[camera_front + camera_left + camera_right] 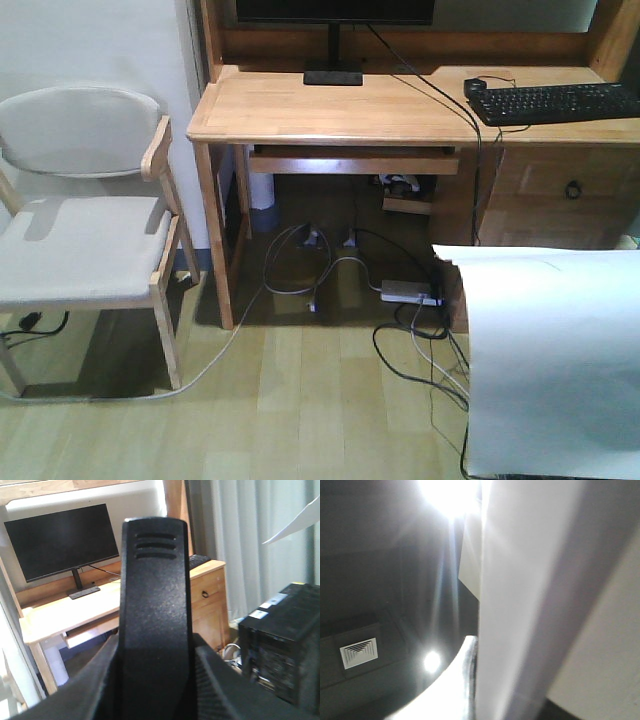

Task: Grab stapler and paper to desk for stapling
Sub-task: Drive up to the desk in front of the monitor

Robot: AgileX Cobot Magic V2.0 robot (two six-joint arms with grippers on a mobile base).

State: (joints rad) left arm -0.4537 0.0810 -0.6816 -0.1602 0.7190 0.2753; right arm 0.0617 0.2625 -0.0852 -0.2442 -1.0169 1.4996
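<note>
Item one: stapler (155,595), black, three grooves across its top face. It stands upright between the fingers of my left gripper (156,650), which press in on its sides.

Item two: paper (555,360), plain white, in the lower right foreground, short of the desk (330,110) and not on it. In the right wrist view the sheet fills the right half of the frame at close range. My right gripper pinches it.

On the desk: monitor (333,10), keyboard (555,102), mouse (475,86).

Left of the desk: chair (80,230).

Under the desk: cables (300,260) on the floor.
</note>
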